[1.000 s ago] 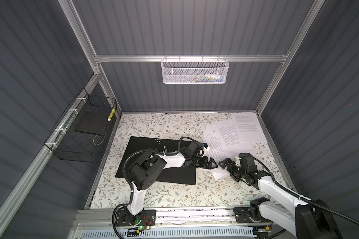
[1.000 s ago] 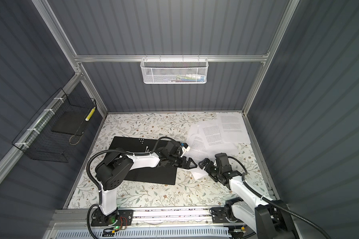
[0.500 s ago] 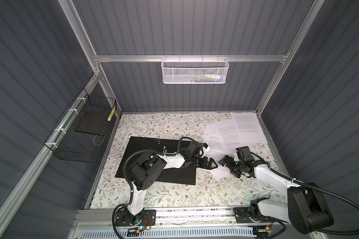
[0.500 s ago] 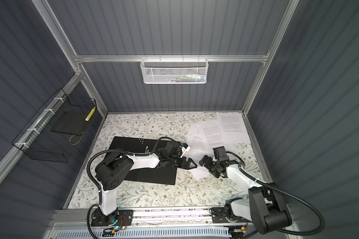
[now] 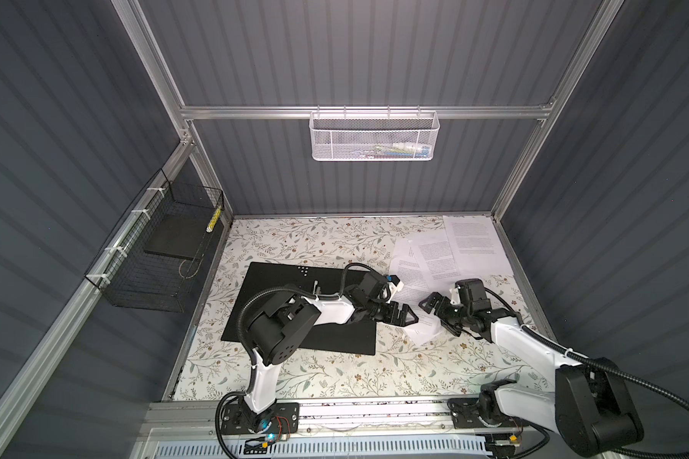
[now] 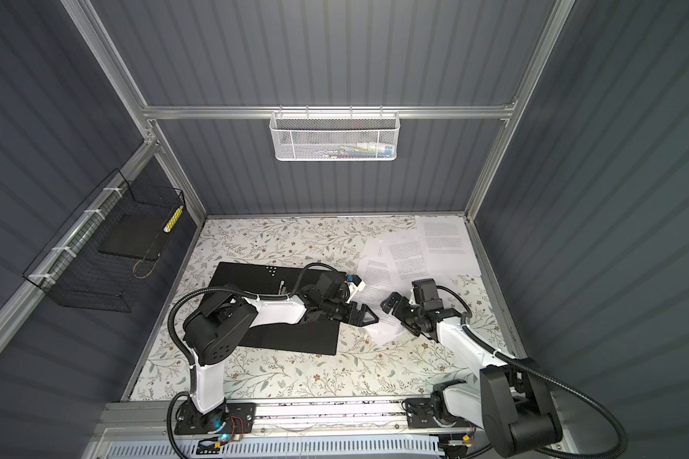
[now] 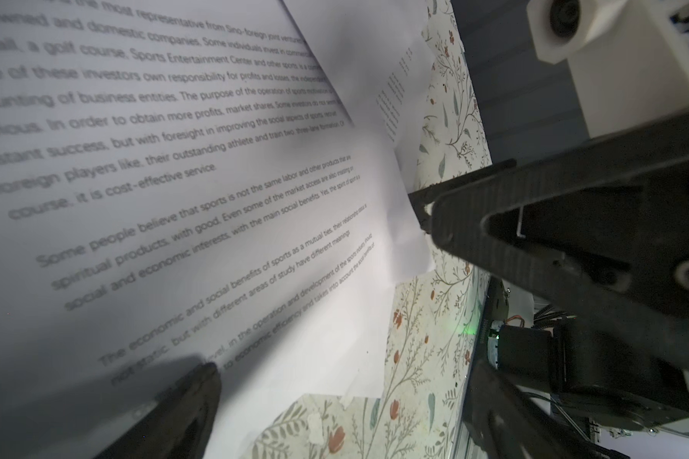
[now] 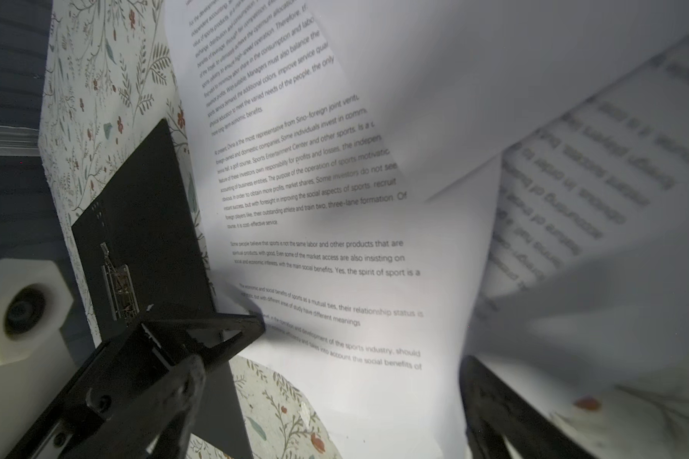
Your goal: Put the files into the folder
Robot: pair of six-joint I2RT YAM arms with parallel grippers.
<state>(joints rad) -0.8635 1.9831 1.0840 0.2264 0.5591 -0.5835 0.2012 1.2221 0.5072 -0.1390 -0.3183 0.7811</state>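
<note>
Since the files (image 5: 434, 258) overlap, I count at least three white printed sheets. They fan from the far right corner of the floral table (image 5: 295, 373) down toward right of centre in both top views. One folder (image 5: 279, 278) lies open just left of them, black inside up, partly under my left arm. Two grippers face each other, tips close, over the nearest sheet's corner. The left gripper (image 5: 411, 318) and the right gripper (image 5: 434, 316) both stand wide, clamping nothing. One white mesh basket (image 5: 374, 139) hangs at top centre. One black wire basket (image 5: 148, 262) on the left wall holds one dark slab (image 5: 176, 238).
</note>
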